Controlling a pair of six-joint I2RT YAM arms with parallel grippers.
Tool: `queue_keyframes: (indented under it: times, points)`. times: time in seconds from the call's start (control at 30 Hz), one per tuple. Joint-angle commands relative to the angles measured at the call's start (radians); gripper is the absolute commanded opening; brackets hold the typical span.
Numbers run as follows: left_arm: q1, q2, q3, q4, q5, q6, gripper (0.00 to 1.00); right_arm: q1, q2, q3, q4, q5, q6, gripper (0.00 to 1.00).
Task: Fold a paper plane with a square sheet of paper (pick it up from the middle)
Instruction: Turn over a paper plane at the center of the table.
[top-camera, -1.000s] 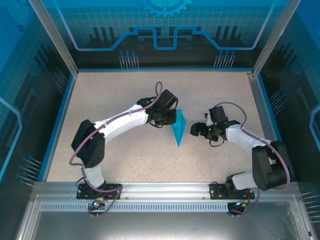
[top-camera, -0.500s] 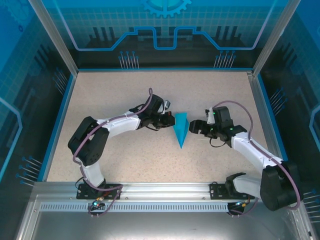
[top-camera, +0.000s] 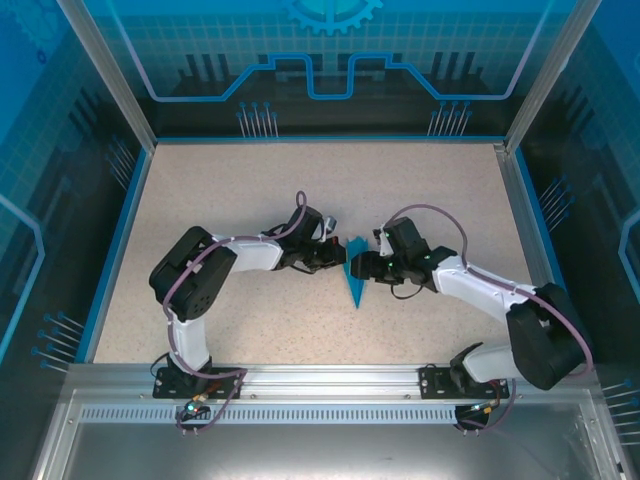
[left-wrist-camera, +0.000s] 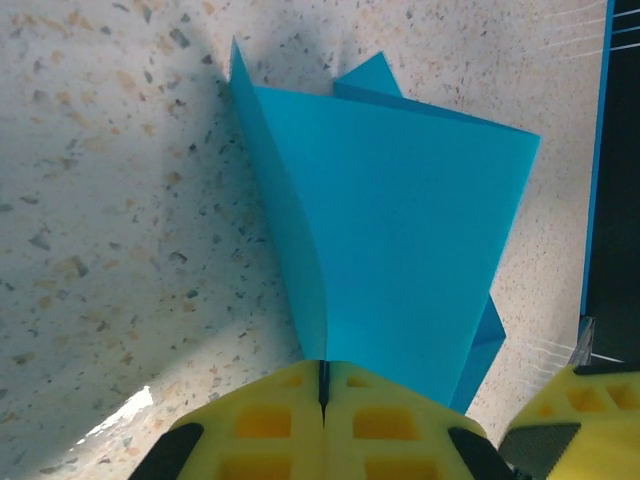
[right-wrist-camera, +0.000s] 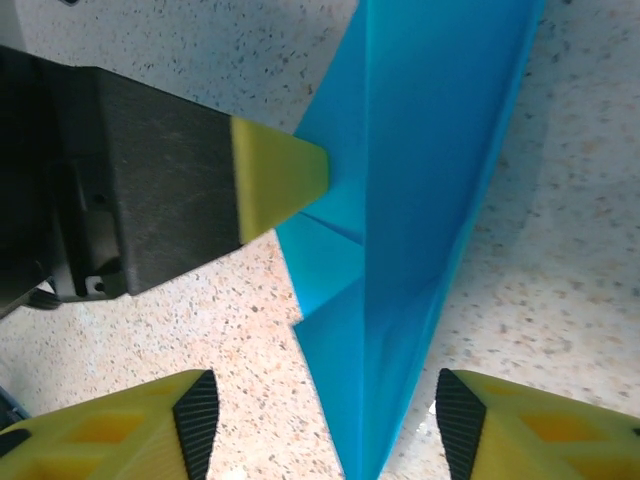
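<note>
The paper plane (top-camera: 353, 278) sits at the middle of the speckled table (top-camera: 220, 190), between the two grippers, with its pointed end toward the arms' bases. The left gripper (left-wrist-camera: 322, 372) has its yellow fingers pressed flat together on the plane's edge, probably to pin the folded layers so they cannot spring apart. The right gripper (right-wrist-camera: 322, 405) has its fingers spread on either side of the plane's centre crease with a gap on each side, apparently lined up to pinch that fold.
</note>
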Motion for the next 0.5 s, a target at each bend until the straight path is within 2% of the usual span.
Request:
queue_keyframes:
  times: [0.0,0.47]
  points:
    - [0.007,0.021,-0.019,0.036,0.009,-0.005,0.0,0.04,0.042,0.059,-0.007,0.042,0.015,0.58]
    - [0.007,0.027,-0.018,0.001,-0.025,0.001,0.0,0.059,0.135,0.108,-0.077,0.146,0.042,0.58]
